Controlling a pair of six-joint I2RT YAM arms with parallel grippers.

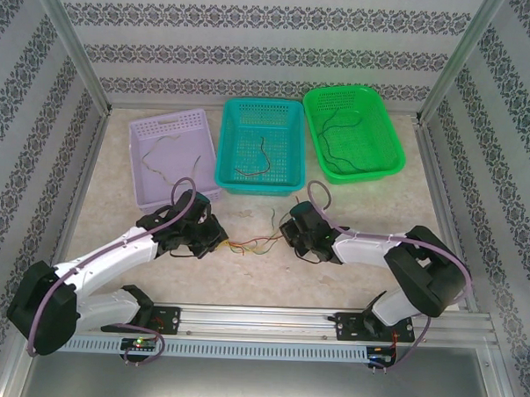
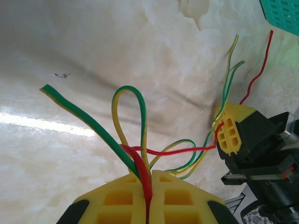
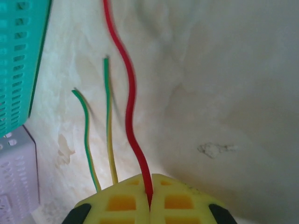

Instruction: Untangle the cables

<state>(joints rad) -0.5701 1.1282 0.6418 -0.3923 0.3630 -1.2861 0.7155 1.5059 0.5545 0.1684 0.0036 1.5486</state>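
Stretches cables (image 1: 250, 244) just on near side of teal basket (image 1: 257, 186), one end per arm, probably to draw red wire (image 3: 130, 116) out of tangle. Clamps left gripper (image 2: 150, 179) on red plus green-yellow wires (image 2: 127, 88); clamps right gripper (image 3: 150, 189) on red alone. Reveals loop and crossing via left wrist; reveals loose green-yellow ends, pointing toward basket, via right wrist.

Tangled mid-table: red cable (image 2: 187, 150) and green-yellow cables (image 2: 88, 117), thin, looped loosely through each other, free tips curling outward. Pinched at both ends. Elsewhere, lying loose: pale cable (image 1: 161, 154) in purple basket (image 1: 167, 118), red-orange cable (image 1: 265, 159) in teal basket (image 1: 260, 102), dark cable (image 1: 327, 144) in green basket (image 1: 340, 87).
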